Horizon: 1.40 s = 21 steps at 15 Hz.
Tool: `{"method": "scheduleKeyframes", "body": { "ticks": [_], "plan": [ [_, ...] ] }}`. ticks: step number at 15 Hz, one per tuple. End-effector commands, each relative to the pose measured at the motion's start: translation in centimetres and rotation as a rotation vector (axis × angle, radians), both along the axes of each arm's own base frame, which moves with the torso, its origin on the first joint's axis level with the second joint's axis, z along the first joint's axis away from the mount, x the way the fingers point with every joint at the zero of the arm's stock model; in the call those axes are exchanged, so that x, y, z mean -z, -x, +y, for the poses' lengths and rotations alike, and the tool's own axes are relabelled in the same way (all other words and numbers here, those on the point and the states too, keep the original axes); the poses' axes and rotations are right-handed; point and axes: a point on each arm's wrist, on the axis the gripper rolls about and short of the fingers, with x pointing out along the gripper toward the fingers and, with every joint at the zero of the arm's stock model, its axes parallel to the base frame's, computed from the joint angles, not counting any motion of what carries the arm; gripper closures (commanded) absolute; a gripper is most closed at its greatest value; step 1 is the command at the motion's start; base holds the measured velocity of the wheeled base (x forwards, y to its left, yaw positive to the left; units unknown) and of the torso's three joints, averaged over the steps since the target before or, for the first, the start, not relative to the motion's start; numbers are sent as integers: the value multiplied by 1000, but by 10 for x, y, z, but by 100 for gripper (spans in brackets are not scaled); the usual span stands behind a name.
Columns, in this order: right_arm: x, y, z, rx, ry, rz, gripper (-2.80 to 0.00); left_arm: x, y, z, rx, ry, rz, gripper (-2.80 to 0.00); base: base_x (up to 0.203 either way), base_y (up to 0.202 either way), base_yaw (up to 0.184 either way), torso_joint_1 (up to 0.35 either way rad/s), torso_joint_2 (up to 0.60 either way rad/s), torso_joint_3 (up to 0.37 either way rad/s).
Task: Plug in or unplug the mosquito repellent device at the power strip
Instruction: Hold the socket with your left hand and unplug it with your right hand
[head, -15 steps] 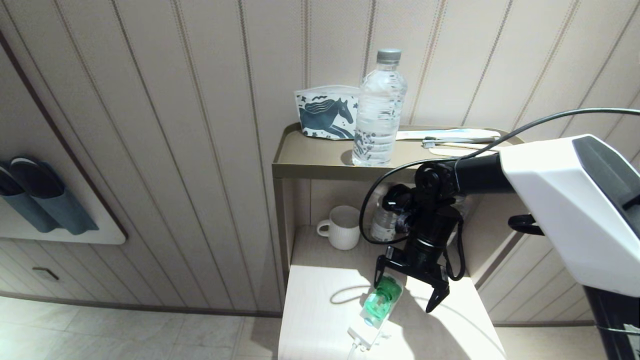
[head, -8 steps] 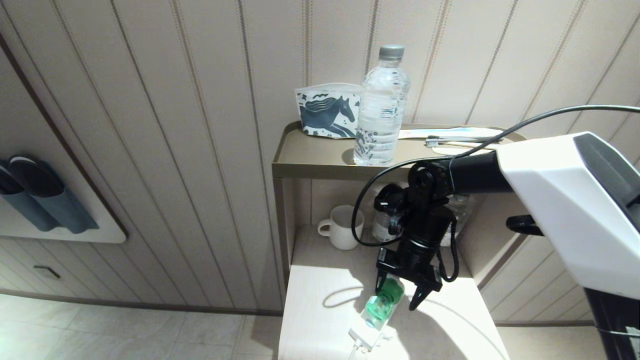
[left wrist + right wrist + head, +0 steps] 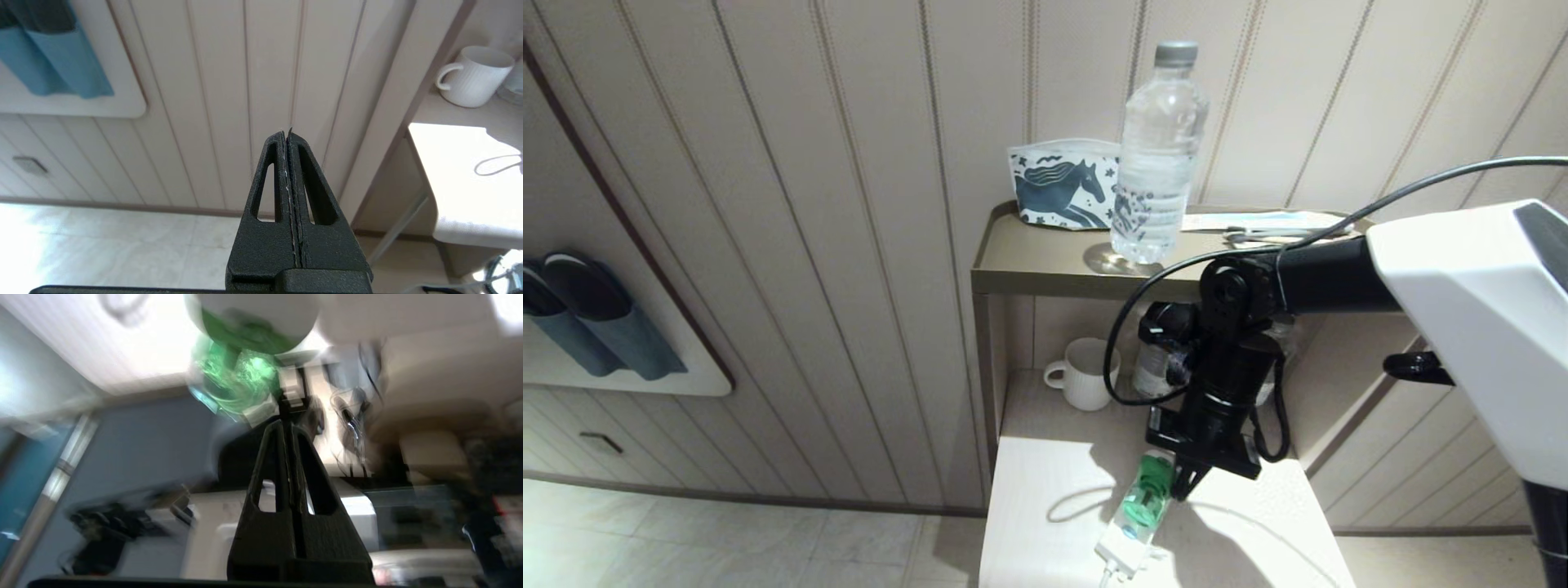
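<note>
Head view: the mosquito repellent device [image 3: 1147, 492], green-topped with a translucent green bottle, sits plugged into the power strip [image 3: 1125, 548] on the pale lower surface of a bedside unit [image 3: 1045, 523]. The right gripper [image 3: 1181, 483] reaches down beside the device's upper end; its jaws are fully closed. The right wrist view shows the two fingers [image 3: 303, 486] pressed flat together with nothing between them, the green device lying just beyond their tips and not clamped. Whether the tips touch the device cannot be told.

Judged from this arrangement, the unplugging is not yet accomplished: the device remains seated in the strip, and no grasp has been secured. Left to do: take hold of the device body and pull it from the socket.

The left gripper [image 3: 288, 134] is parked off to the side, closed and empty. A white mug [image 3: 1085, 384] and a water bottle [image 3: 1158, 159] stand well apart from the work.
</note>
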Motion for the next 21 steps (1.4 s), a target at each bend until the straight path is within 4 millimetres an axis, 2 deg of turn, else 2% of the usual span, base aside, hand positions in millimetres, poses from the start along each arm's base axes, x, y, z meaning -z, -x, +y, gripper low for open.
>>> {"method": "scheduleKeyframes", "body": {
  "ticks": [1,3,13,16,18,21],
  "plan": [
    [-9,0,1,2,-15,-28,0,0,0,0,1,0,-1,0,0,0,0,0,0,0],
    [-14,3,5,-15,-21,-43,0,0,0,0,1,0,-1,0,0,0,0,0,0,0],
    [-4,4,9,-26,-8,-9,0,0,0,0,1,0,-1,0,0,0,0,0,0,0],
    [-7,15,15,-106,-6,-15,0,0,0,0,1,0,-1,0,0,0,0,0,0,0],
    [-12,32,28,-200,-7,-26,0,0,0,0,1,0,-1,0,0,0,0,0,0,0],
    [-7,39,36,-272,1,-11,0,0,0,0,1,0,-1,0,0,0,0,-5,-7,9]
  ]
}}
